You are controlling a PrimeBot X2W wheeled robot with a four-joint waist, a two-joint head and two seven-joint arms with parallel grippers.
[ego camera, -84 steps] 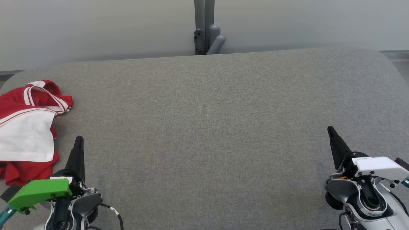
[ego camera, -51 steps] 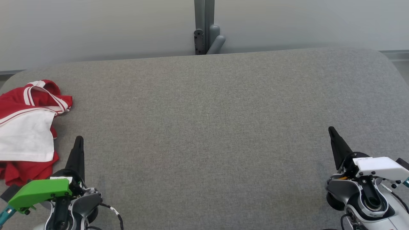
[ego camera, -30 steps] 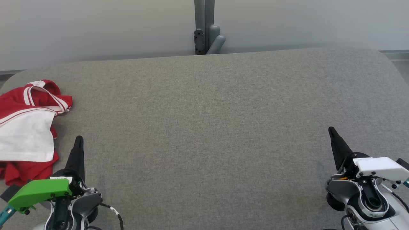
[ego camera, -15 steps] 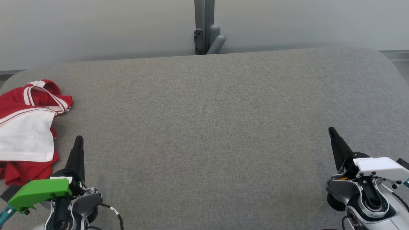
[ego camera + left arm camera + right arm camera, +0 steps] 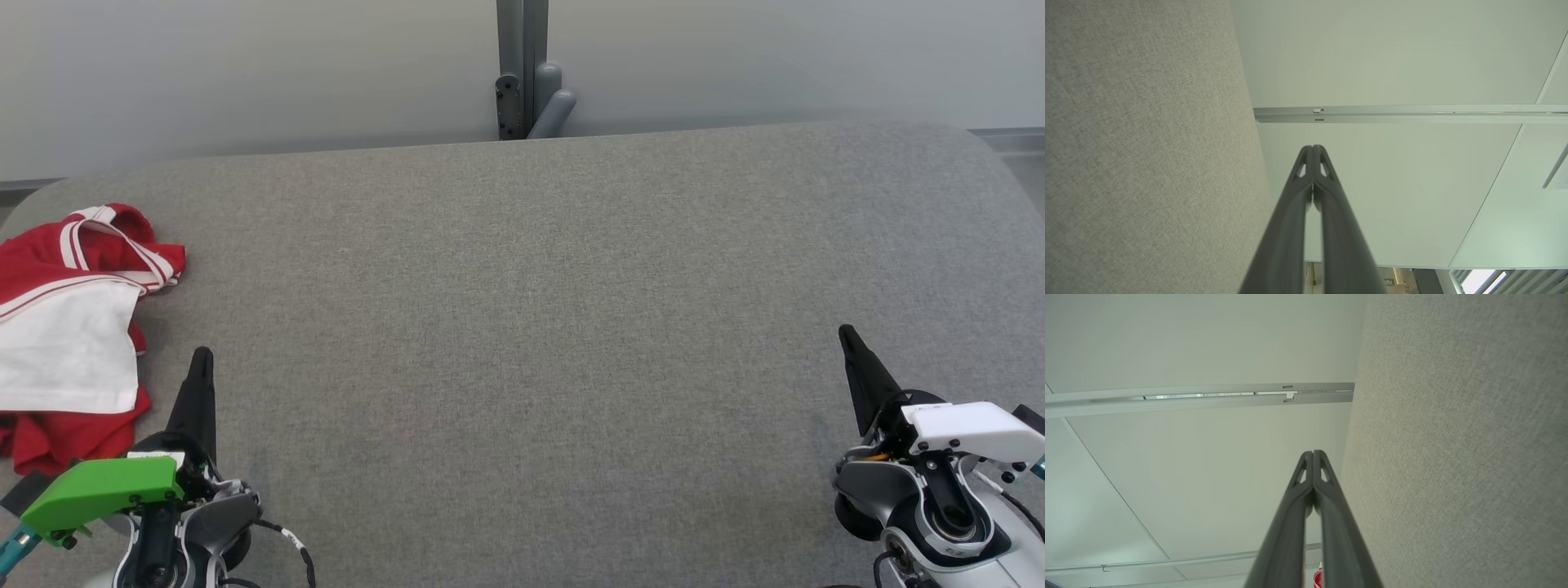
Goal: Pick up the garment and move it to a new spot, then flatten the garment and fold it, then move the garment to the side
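Item: crumpled red garment with white striped trim and a white panel (image 5: 69,335), lying in a heap at the far left of the grey woven-fabric table (image 5: 531,327), cut off by the left edge of the head view; same heap and same place as in the earlier frames. Item: left gripper (image 5: 202,355), two long dark fingers pressed together and holding nothing, under a bright green wrist cover (image 5: 102,490); it stands near the garment's right edge without touching it, position unchanged. Item: right gripper (image 5: 845,331), fingers likewise clenched and empty, under a white wrist cover (image 5: 971,429), well apart from the garment at the table's right; against the oldest frame it sits a shade lower and further right, and it has been steady since. Item: pale plain wall (image 5: 245,73) behind the table, with a grey upright post and bracket (image 5: 522,69) at centre. Left wrist view adds: closed fingertips (image 5: 1313,148) beside the table's edge, an aluminium rail (image 5: 1412,114) across the wall, and slatted blinds (image 5: 1478,281) in one corner. Right wrist view adds: closed fingertips (image 5: 1313,452), a similar rail (image 5: 1208,396), and a small red patch (image 5: 1318,578) at the bottom edge, too small to identify.
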